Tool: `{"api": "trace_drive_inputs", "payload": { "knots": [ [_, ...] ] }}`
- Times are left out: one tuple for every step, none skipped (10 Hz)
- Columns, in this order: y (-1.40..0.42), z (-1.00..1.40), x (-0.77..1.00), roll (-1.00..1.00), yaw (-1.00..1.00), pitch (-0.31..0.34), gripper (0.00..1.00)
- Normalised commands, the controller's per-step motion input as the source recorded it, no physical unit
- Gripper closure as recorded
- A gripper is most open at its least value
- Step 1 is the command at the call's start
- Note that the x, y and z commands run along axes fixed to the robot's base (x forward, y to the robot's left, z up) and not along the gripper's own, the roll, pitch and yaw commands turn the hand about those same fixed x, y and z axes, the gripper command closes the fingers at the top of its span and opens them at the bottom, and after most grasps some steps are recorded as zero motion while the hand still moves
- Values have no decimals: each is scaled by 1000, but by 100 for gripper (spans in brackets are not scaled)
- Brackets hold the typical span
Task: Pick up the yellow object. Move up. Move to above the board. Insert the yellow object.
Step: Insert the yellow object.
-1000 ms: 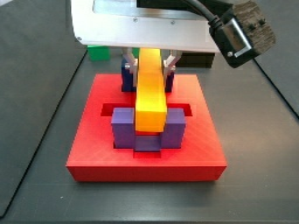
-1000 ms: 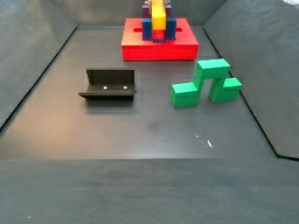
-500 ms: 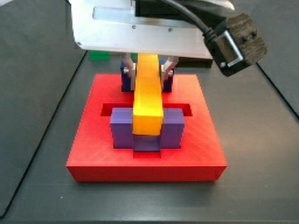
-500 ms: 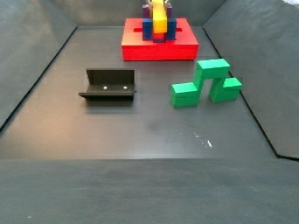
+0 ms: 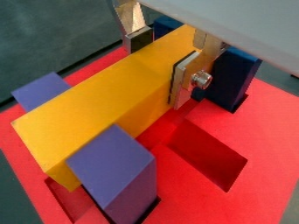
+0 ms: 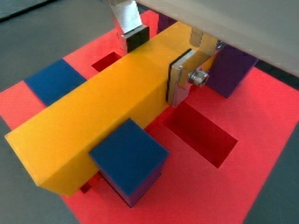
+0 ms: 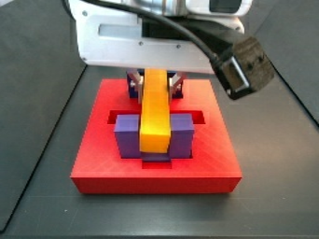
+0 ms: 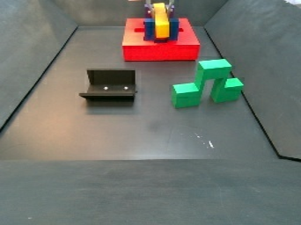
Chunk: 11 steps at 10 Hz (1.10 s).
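1. End effector [image 5: 163, 63] is pinching the yellow object [image 5: 111, 105] across its narrow width, near the bar's middle; silver fingers [image 5: 184, 77] lie flat against both long faces in both wrist views.
2. Yellow object sits over the board [image 7: 200, 154], lying between the arms of the purple block [image 7: 178, 138] at its near end and the blue block [image 6: 128, 157] toward the end effector.
3. Key relation: the bar's long axis runs along the channel through both U-blocks, in line with the slot, so the move is straight down.
4. Judgement: insertion appears partly done; seating depth cannot be read.
5. Green block [image 8: 207, 82] and fixture [image 8: 109, 85] stand well apart on the floor.
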Motion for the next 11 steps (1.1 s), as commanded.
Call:
{"api": "trace_drive_inputs", "payload": {
  "knots": [
    [-57, -274, 6, 139, 17, 0, 100],
    [-26, -237, 0, 107, 0, 0, 100],
    [0, -214, 6, 80, 0, 0, 100],
    [0, -203, 6, 49, 0, 0, 100],
    [-20, -160, 17, 10, 14, 0, 100],
    [-111, -126, 40, 0, 34, -13, 100],
    [-143, -137, 0, 0, 37, -40, 100],
    [-106, -166, 0, -27, 31, -59, 100],
    [-63, -174, 0, -50, 17, -61, 100],
    [-11, -189, 40, -17, 0, -44, 100],
    [-31, -160, 66, -34, 0, -50, 100]
  ]
}}
